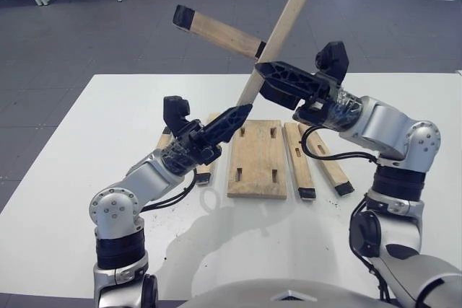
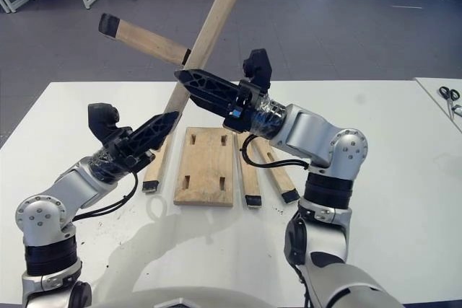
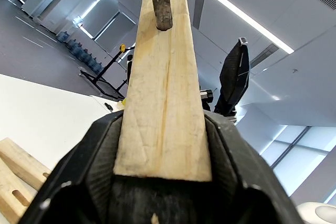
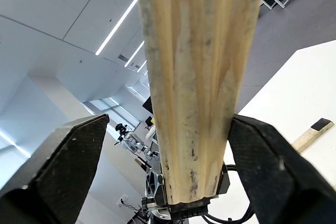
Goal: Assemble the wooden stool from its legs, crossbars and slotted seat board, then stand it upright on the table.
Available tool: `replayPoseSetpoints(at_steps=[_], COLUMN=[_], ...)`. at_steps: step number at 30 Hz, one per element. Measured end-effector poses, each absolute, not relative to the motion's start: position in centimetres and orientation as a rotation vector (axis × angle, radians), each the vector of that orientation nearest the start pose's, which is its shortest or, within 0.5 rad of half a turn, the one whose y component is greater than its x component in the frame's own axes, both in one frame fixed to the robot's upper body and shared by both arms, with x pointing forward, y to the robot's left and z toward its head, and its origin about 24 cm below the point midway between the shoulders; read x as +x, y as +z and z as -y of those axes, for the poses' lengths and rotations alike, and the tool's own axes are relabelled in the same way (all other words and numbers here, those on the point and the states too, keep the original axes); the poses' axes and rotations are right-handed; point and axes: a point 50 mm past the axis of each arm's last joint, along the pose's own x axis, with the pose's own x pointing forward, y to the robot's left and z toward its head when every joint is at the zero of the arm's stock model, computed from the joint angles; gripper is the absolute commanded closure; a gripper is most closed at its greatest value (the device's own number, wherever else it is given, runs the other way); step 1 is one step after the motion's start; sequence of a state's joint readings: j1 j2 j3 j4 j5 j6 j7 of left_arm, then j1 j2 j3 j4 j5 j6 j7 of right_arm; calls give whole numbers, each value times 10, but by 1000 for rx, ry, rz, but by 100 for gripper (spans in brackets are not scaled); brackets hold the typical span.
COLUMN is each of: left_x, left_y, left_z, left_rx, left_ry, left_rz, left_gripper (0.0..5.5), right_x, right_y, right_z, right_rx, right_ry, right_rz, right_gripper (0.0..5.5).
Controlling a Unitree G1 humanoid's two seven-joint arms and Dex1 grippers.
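Two wooden pieces are held crossed in the air above the white table [image 1: 72, 149]. My left gripper [image 1: 242, 113] is shut on the lower end of a long wooden bar [image 1: 289, 12] that slants up to the right; that bar [image 3: 163, 103] sits between its fingers. My right gripper [image 1: 261, 70] is shut on a black-capped leg [image 1: 216, 30] right at the crossing, and the leg [image 4: 199, 77] runs away from it up to the left. The slotted seat board [image 1: 256, 160] lies flat on the table beneath them.
Two black-tipped legs [image 1: 297, 156] [image 1: 328, 164] lie to the right of the board. More wooden pieces [image 1: 206, 171] lie to its left under my left arm. Scissors [image 2: 449, 94] rest on a neighbouring table at the far right.
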State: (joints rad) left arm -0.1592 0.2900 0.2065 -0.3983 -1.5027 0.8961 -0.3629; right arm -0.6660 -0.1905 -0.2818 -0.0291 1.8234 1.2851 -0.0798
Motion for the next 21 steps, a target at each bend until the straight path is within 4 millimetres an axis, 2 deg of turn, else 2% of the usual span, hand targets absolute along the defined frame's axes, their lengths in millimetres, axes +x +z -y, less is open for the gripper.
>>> replayPoseSetpoints(at_steps=[5, 7, 10, 13, 20, 21], left_x=[225, 224, 222, 220, 216, 216], left_y=[161, 160, 157, 154, 151, 151], left_z=[-134, -130, -128, -128, -134, -134], left_rx=[-964, -979, -987, -985, -964, -965], left_ry=[-1140, -1154, -1156, -1157, -1175, -1178], left_rz=[-76, -90, -119, -130, -154, -151], left_gripper=[347, 347, 347, 347, 347, 347], right_x=[272, 270, 267, 263, 273, 273], right_y=[219, 213, 204, 204, 208, 209], right_z=[101, 96, 92, 92, 97, 97], right_rx=[953, 956, 949, 922, 958, 954], right_ry=[1302, 1305, 1324, 1353, 1332, 1331], right_rz=[-393, -418, -442, -447, -450, -451], right_gripper=[290, 313, 266, 211, 333, 335])
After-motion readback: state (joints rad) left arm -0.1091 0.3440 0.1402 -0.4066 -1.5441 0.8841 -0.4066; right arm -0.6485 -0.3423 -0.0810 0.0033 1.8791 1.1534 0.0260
